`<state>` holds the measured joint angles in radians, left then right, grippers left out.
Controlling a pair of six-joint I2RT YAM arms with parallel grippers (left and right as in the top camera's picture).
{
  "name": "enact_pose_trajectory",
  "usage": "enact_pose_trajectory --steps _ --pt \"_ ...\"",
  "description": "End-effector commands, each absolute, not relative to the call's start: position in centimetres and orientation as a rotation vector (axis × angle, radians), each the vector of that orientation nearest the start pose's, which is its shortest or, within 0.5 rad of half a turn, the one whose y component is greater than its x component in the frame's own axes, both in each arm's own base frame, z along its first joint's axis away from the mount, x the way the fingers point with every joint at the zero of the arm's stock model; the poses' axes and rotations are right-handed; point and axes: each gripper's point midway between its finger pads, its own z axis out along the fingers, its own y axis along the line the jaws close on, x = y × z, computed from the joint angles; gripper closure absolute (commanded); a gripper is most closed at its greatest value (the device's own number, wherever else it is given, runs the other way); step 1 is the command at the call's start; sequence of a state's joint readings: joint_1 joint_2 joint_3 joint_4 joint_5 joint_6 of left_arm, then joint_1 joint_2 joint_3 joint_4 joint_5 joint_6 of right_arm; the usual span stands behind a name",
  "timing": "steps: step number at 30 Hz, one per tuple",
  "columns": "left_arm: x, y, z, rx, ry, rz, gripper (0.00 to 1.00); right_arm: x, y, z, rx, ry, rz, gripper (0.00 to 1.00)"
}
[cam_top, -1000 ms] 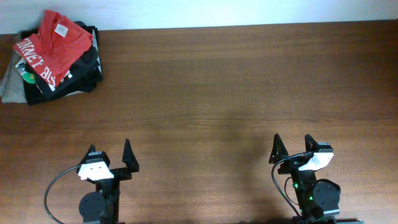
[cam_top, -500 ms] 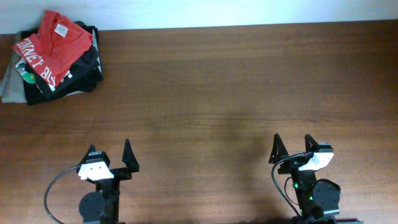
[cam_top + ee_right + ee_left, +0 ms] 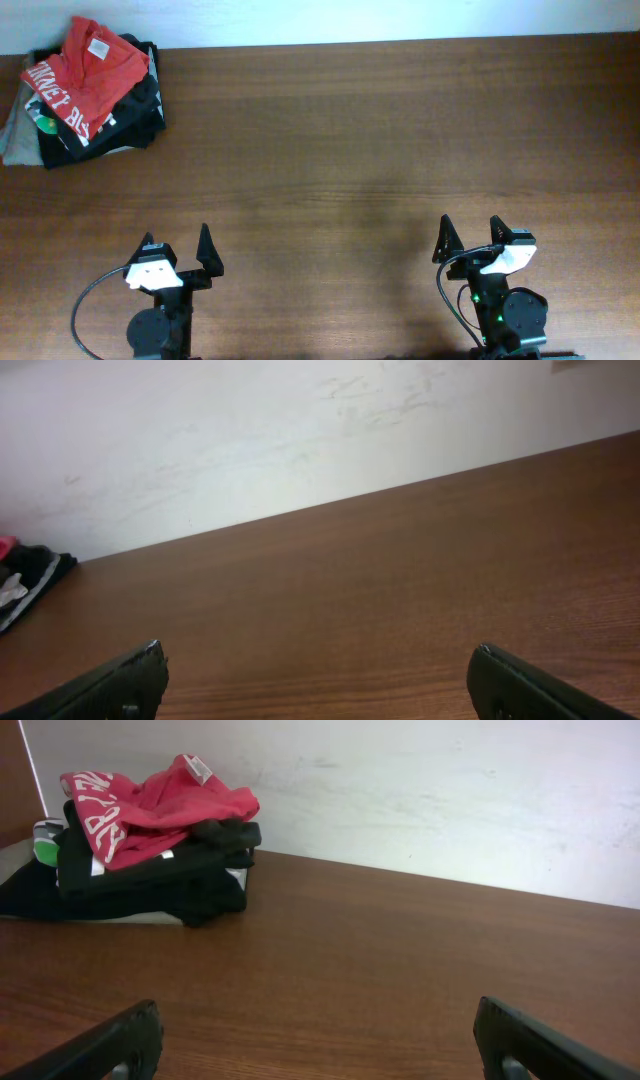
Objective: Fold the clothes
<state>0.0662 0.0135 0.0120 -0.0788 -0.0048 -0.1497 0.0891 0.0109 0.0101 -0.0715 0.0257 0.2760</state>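
The red-orange T-shirt (image 3: 92,62) lies crumpled on top of a pile of clothes at the table's far left corner, its neck label facing up. It also shows in the left wrist view (image 3: 150,805), far off to the upper left. My left gripper (image 3: 177,250) is open and empty near the front edge, far from the pile; its fingers spread wide in its wrist view (image 3: 320,1045). My right gripper (image 3: 470,238) is open and empty at the front right, its fingers wide apart in its wrist view (image 3: 318,682).
Under the T-shirt lie a black garment with white letters (image 3: 110,125) and a grey-beige garment (image 3: 18,140). The brown wooden table (image 3: 360,150) runs to a white wall (image 3: 450,790) at the back.
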Motion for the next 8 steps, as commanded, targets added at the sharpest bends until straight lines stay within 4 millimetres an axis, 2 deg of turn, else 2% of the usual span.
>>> enact_pose_trajectory --steps 1,8 --pt "24.52 1.88 15.61 -0.174 1.642 -0.041 0.01 24.53 1.87 15.59 0.163 1.646 0.252 0.01" --pt "24.52 1.88 15.61 -0.174 1.642 -0.041 0.01 24.53 1.87 15.59 0.163 1.646 0.252 0.01"
